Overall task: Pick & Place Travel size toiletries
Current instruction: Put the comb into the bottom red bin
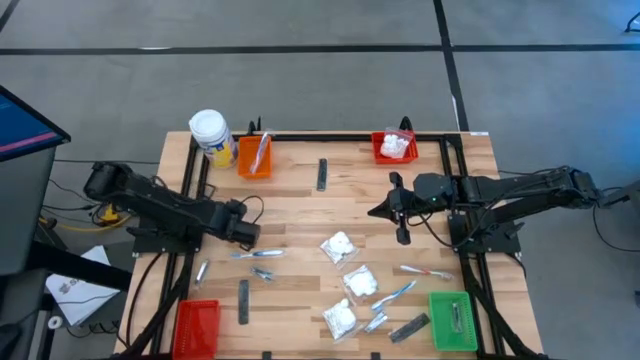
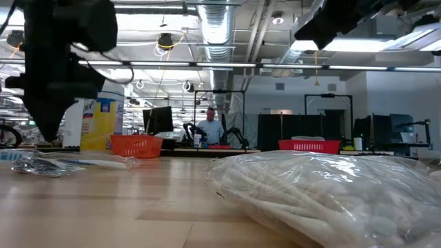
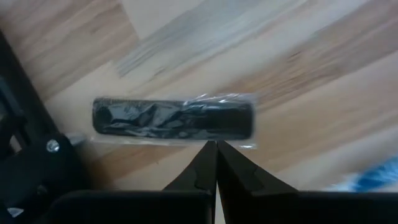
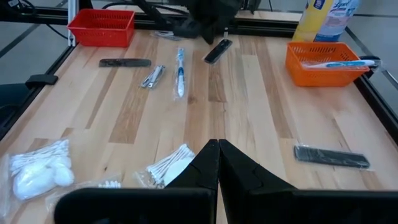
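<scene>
My left gripper (image 1: 252, 234) sits over the left-centre of the table (image 1: 300, 205), fingers (image 3: 205, 163) pressed together w/ nothing between them. Left wrist view: tips meet just short of a dark grey flat bar in clear wrap (image 3: 174, 117), lying flat on the wood, not touching me. My right gripper (image 1: 402, 236) hangs over the right-centre, fingers (image 4: 214, 160) also together, empty.

Toiletries are scattered across the table. Three white puffy packets (image 1: 340, 245) (image 1: 360, 281) (image 1: 340, 318) run down the middle-front; low view has one right up close (image 2: 331, 196). A wrapped toothbrush (image 1: 256, 254) lies just front of my left gripper, w/ a small silvery sachet (image 1: 263, 272) near it. A second dark bar (image 1: 243, 300) lies by the red bin at front left (image 1: 196, 326), another bar (image 1: 322, 174) near the back edge, one more (image 1: 408, 327) beside the green bin (image 1: 452, 320) at front right. A red-white toothbrush (image 1: 424, 271) and a blue one (image 1: 392, 294) lie on the right side.

Back left: orange bin (image 1: 253, 157) holding a toothbrush (image 4: 339, 63), next to the yellow jar w/ white cap (image 1: 211, 136). Back right: second red bin (image 1: 394, 147) w/ a white packet inside. The green bin holds a flat item, can't tell what.

Low view: a person (image 2: 209, 127) stands far off in the room behind.
</scene>
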Robot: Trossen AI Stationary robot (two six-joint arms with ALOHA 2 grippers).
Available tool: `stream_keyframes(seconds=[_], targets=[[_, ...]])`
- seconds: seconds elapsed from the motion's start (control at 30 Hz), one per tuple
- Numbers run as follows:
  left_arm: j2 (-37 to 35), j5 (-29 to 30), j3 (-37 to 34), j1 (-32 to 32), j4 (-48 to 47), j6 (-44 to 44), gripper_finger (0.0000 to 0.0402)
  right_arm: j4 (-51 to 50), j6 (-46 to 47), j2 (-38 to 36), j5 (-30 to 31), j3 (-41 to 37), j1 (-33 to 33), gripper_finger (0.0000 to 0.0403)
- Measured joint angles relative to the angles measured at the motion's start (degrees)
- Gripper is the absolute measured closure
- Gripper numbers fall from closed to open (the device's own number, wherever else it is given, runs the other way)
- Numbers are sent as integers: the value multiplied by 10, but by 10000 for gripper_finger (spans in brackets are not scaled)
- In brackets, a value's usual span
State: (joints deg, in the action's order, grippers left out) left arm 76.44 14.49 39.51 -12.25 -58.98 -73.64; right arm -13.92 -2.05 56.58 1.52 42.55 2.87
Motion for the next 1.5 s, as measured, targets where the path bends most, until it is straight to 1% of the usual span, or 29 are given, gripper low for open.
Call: stream_keyframes(seconds=[0.17, 0.33, 0.43, 0.67, 0.97, 1.07, 1.17, 1.23, 1.37, 1.5], targets=[[66, -10, 0, 2, 13, -2, 401, 4, -8, 0, 0, 0, 0, 402], [109, -29, 1, 4, 63, 16, 401, 3, -9, 0, 0, 0, 0, 402], [119, -27, 1, 7, 92, 30, 402, 3, -9, 0, 0, 0, 0, 402], [117, -21, 3, 28, 111, 43, 402, 7, -11, 0, 0, 0, 0, 402], [117, -8, 3, 33, 126, 56, 402, 12, -16, 0, 0, 0, 0, 402], [109, -7, 2, 31, 131, 59, 402, 12, -15, 0, 0, 0, 0, 402], [77, 17, 4, 27, 157, 57, 401, 12, -16, 0, 0, 0, 0, 402], [49, 33, 3, 26, 149, 57, 401, 12, -21, 0, 0, 0, 0, 402], [1, 38, 1, 30, 144, 54, 401, 11, -24, 0, 0, 0, 0, 402], [-15, 52, -4, 32, 134, 52, 401, 11, -24, 0, 0, 0, 0, 402]])
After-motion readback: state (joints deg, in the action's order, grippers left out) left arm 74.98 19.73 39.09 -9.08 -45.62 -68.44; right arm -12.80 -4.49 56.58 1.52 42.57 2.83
